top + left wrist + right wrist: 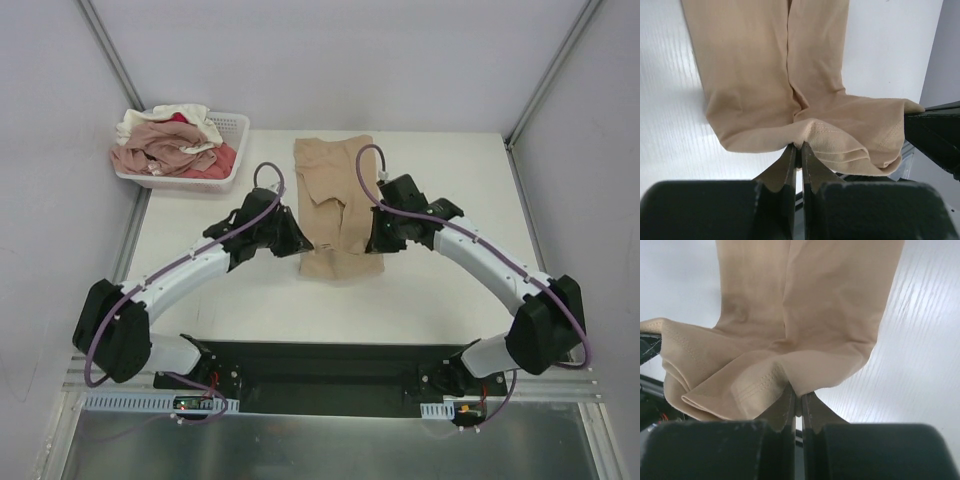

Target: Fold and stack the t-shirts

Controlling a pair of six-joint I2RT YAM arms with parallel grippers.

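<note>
**Top external view.** A plain tan-beige cloth t-shirt (335, 200) lies on the white counter (450, 290) as a narrow strip. Its long axis runs from the arm bases toward the far edge. The left arm (200, 265) and the right arm (480, 255) meet the near end of the strip, one at each corner. Neither arm is nearer than the other. A white plastic lattice basket (236, 124) stands at the far left corner, well apart from the strip. It holds a loose heap of pink, cream and red shirts (165, 148).

**Left wrist view.** The left jaws are pressed together on the near hem of the tan-beige t-shirt (755, 75), pinching a fold of cloth. The hem is raised and bunched at the grip. The rest of the strip extends straight away from the jaws, flat on the counter. Two side flaps meet along a centre line.

**Right wrist view.** The right jaws are likewise pressed together on the opposite near corner of the tan-beige t-shirt (835, 305). The stitched hem curls beside the grip.

**Assessment.** Most of the strip lies ahead of both jaws, along its long axis. The next fold probably calls for both arms to carry the hem forward together, at matched height, toward the far end.
</note>
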